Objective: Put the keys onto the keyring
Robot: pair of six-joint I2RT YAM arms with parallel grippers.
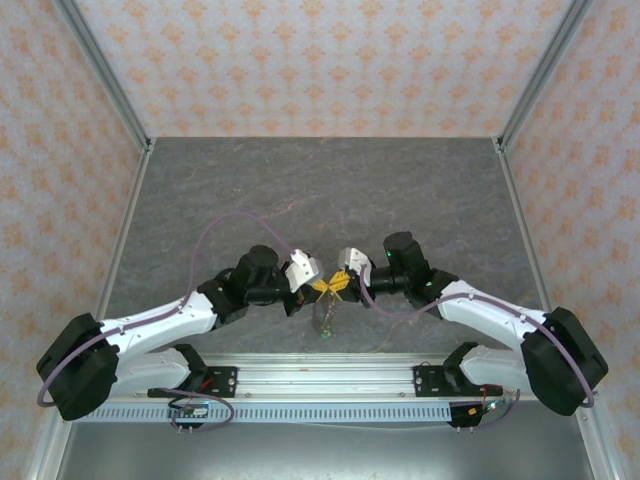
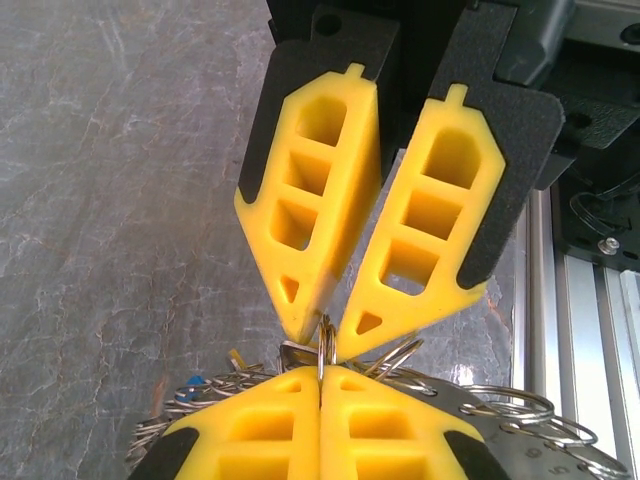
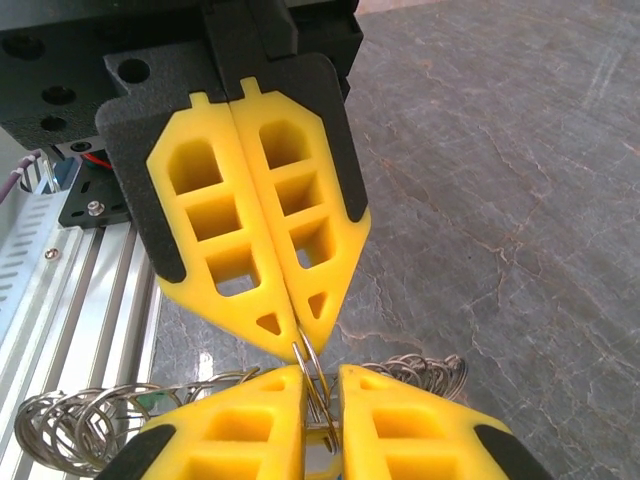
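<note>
Left gripper (image 3: 296, 340) pressed shut on a thin wire loop (image 3: 308, 370) — loop edge-on inside right gripper's (image 2: 325, 342) slightly parted jaws — tips nearly touching.

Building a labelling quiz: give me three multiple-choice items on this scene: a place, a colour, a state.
1. Where on the table do left gripper and right gripper meet? A far left corner; B centre, near edge; C by the right wall.
2. Colour of the fingers? A yellow; B green; C white.
3. Left gripper's state? A wide open; B lying on the table; C shut on a thin metal ring.
Key: B, the top view shows it; A, both wrist views; C, its tips pinch the ring.
</note>
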